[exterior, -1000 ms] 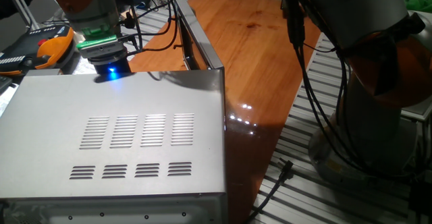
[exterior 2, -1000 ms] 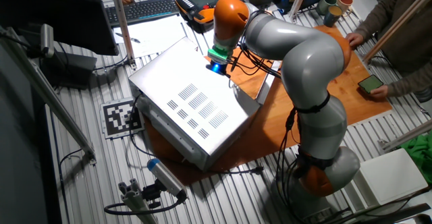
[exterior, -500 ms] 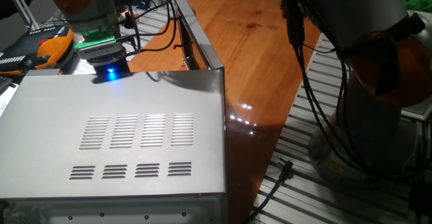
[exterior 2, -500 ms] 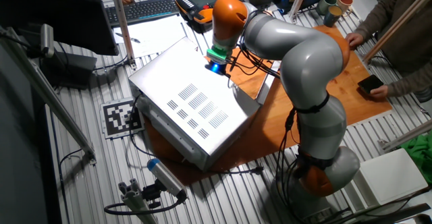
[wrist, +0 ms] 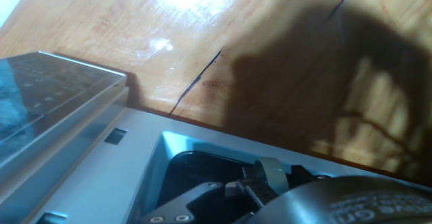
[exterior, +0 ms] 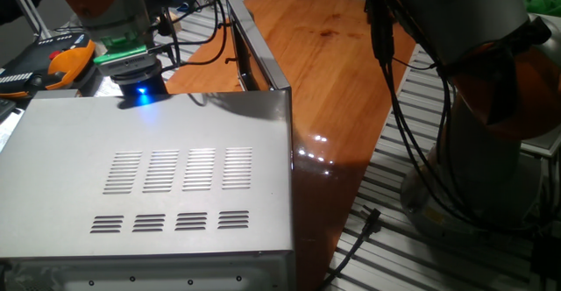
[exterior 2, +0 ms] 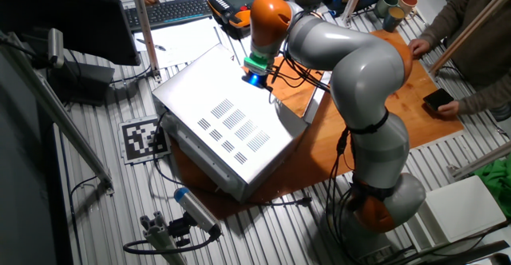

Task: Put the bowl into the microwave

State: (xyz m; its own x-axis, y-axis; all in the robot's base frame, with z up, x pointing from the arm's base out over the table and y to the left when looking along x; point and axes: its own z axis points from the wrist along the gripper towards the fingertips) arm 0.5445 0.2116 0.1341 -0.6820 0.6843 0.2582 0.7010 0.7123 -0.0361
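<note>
The microwave (exterior: 166,186) fills the left of one fixed view, vent slots on its top panel; it also shows in the other fixed view (exterior 2: 215,113). Its door (exterior: 250,54) stands open beyond the far edge. My wrist, with a green ring and a blue light, hangs just past that edge, and the fingers are hidden behind the oven. In the hand view the gripper (wrist: 260,183) shows as dark links, a grey finger piece and a big dark rounded body over the microwave's dark opening (wrist: 196,170).
The oven stands on a wooden tabletop (exterior: 333,54). Black cables (exterior: 394,107) hang from the arm at the right. An orange pendant (exterior 2: 231,1), a keyboard (exterior 2: 180,9) and cups (exterior 2: 391,1) sit at the back. A person's hand holds a phone (exterior 2: 439,99).
My wrist has stayed at the microwave's far edge. My fingers have opened somewhat. Nothing else has moved.
</note>
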